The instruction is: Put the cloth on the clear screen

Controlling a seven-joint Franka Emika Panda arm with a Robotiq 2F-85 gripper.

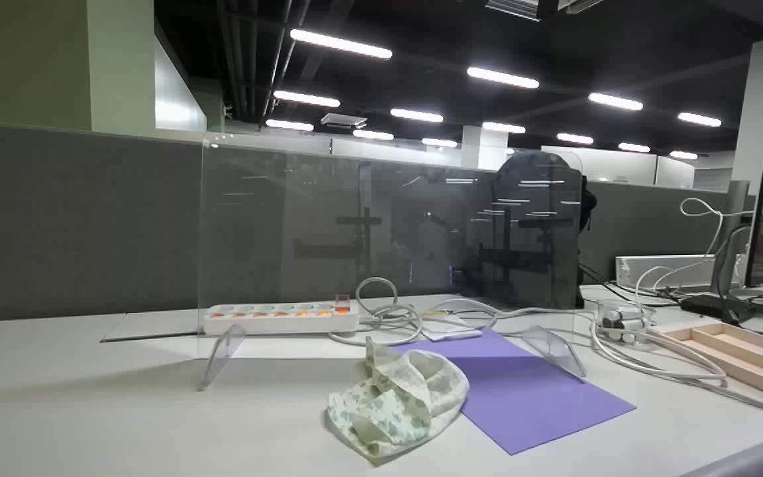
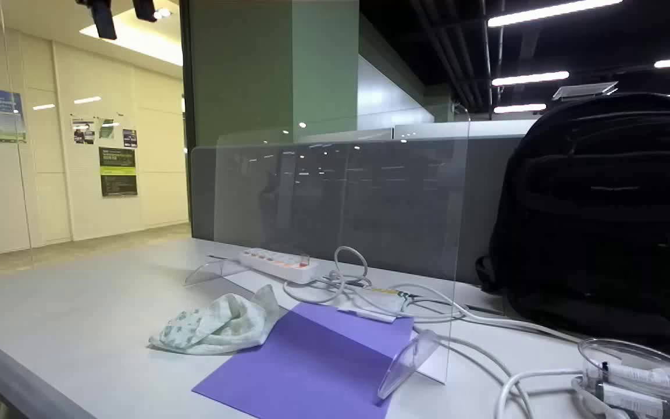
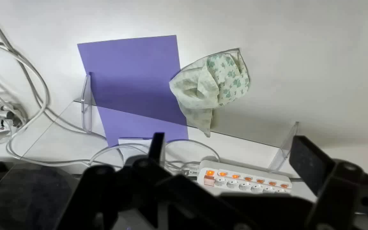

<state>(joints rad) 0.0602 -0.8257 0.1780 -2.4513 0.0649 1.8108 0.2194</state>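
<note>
Robotiq gripper (image 3: 230,147), nearest in the wrist view, hung spread with nothing held. The green-patterned cloth (image 1: 398,404) lay crumpled on the desk (image 1: 90,404), farther from the edge along the grey partition (image 1: 77,218) than the clear screen (image 1: 388,245); picking up and draping both apparently remained.

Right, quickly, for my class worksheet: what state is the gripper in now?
Gripper: open, jaws wide apart, holding nothing; the cloth lies ungrasped below.
</note>
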